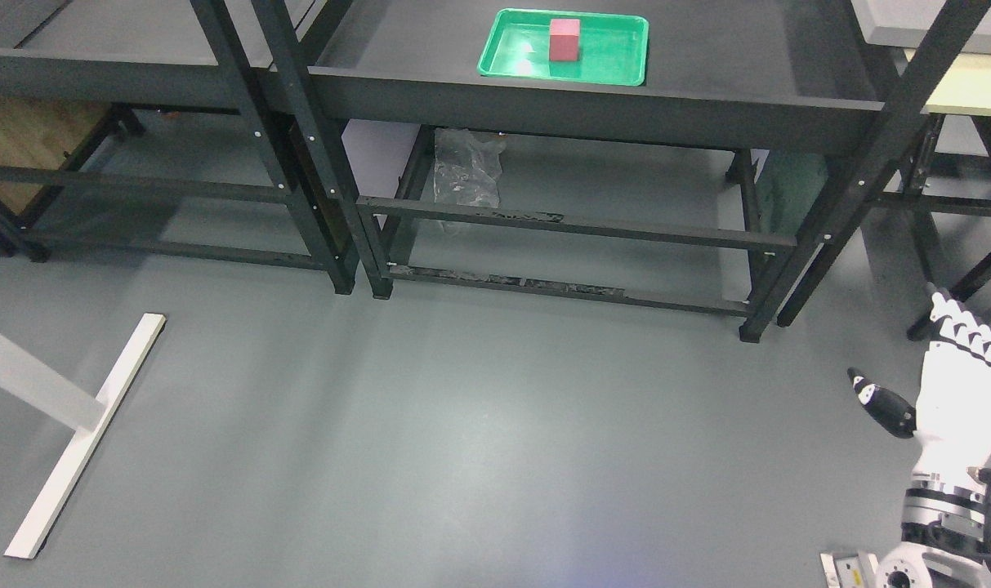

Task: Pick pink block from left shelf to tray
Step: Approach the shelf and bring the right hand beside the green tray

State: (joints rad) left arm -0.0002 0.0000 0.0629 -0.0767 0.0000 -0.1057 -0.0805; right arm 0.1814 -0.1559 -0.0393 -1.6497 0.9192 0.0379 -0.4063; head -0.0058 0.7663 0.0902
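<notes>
Grey floor (pixel 462 441) fills most of your view, stretching away to the left of and ahead of the right hand (pixel 948 392), which hangs low beside the robot's body with its arm coming up from the lower right corner. Two dark metal shelf units stand well beyond that hand: the nearer shelf (pixel 748 73) lies ahead and to its left, the left shelf (pixel 95 49) farther left again, showing nothing on the part you can see. A white floor stand (pixel 78 433) sits far off to the hand's left. A crumpled clear plastic bag (pixel 465 167) lies under the nearer shelf. The green tray (pixel 609 69) rests on that nearer shelf, well apart from the hand, up and to its left. The pink block (pixel 564 39) stands upright inside the tray. You see the hand empty, fingers straight and relaxed, thumb splayed outward, grasping nothing. The left arm is out of view. By the look of things, the placing is done and the robot stands back from the shelves; your next move calls for little beyond keeping the hand clear and confirming the block sits steady
</notes>
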